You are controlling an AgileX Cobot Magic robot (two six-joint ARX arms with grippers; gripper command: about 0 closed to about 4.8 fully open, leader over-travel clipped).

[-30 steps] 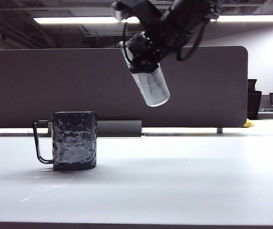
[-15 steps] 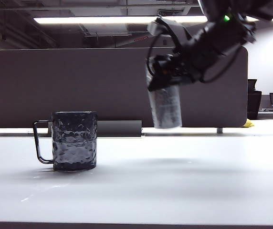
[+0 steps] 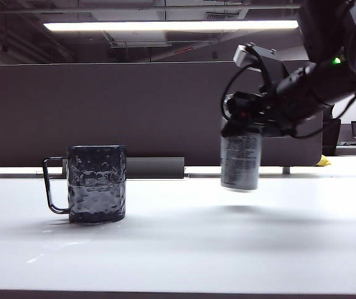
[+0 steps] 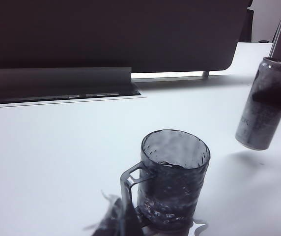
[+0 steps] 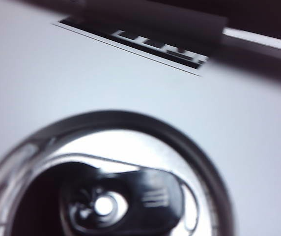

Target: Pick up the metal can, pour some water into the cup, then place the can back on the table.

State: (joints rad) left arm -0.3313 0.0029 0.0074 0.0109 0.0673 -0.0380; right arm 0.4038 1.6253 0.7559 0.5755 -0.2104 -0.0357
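Right hand first: it pinches the metal can near its top, wrapped around it below the rim so most of the body hangs below the fingers, close to upright with only a slight lean. I read that high grip as deliberate, since it leaves the base free to meet the tabletop flat. The can floats just above the white surface with a soft shadow under it, so I judge the set-down step is in hand and not yet finished. From the right wrist camera I look straight down on the can's lid with its pull tab, which tells me the mouth faces up and nothing should spill. The cup stands well off to the side of the hand, upright on the tabletop, handle pointing away from the can; in the left wrist view its dimpled wall looks darker low down, which could be water, but I cannot be sure. No stream shows anywhere. A small wet-looking smear lies by the cup's foot. My left hand appears only as a blurred dark scrap at the edge of its own camera, near the cup, and I cannot tell whether it is spread or pressed together. The can carries blocks of small dark print, too fine to read; I can make out no brand.
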